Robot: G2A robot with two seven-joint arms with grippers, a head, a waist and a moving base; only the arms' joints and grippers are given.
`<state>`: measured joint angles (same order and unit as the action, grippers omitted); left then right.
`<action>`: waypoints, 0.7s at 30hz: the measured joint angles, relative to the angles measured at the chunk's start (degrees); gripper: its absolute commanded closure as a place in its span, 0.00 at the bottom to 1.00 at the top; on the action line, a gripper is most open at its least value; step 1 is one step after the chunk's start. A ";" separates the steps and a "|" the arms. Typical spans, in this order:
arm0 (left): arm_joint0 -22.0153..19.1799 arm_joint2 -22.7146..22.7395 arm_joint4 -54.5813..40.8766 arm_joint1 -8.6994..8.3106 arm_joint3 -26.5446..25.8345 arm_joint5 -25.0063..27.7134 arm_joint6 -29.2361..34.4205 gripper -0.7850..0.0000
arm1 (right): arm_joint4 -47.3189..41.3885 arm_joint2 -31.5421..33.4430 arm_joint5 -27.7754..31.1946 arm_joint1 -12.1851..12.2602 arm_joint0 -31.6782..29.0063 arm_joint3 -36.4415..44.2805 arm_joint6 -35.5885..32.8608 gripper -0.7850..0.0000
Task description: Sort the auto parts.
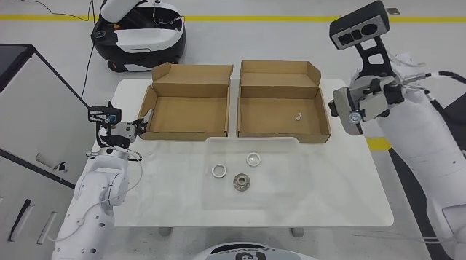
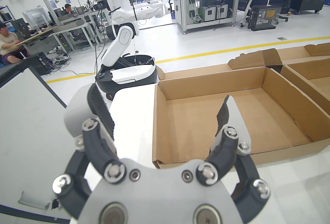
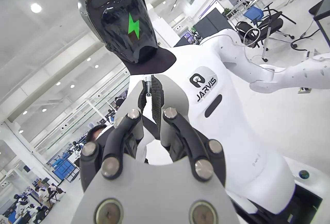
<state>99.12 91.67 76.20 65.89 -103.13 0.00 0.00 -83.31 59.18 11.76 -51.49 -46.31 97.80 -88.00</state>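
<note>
White counter's [image 1: 328, 194] right edge lies under my right jaws, pinching a bolt [image 3: 147, 86] by fingertips only, so it may slip; left jaws spread.

**Left arm** [image 1: 102, 187]: extended forward on the left side, wrist roughly level. The left gripper [image 2: 159, 98] is held low and points forward. Its jaws stand wide apart, and nothing is between the black ribbed fingers [image 2: 99, 109].

**Right arm** [image 1: 419, 147]: raised on the right side, wrist tilted so that the right gripper [image 3: 150, 88] points upward. Its jaws are drawn close together. The fingertips pinch a small threaded metal part [image 3: 148, 82], which stands upright between them.
</note>
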 measured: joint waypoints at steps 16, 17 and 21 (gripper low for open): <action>0.00 0.00 0.00 0.00 0.00 0.00 0.00 0.00 | 8.03 0.97 -2.17 -1.94 0.06 -4.43 3.95 1.00; 0.00 0.00 0.00 0.00 0.00 0.00 0.00 0.00 | 8.57 1.10 -2.31 -2.00 0.00 -4.48 4.20 1.00; 0.00 0.00 0.00 0.00 0.00 0.00 0.00 0.00 | 9.36 1.64 -2.79 -2.32 -0.43 -4.46 4.64 1.00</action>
<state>99.12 91.67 76.20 65.89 -103.13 0.00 0.00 -73.96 60.82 8.96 -53.81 -46.75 93.33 -83.36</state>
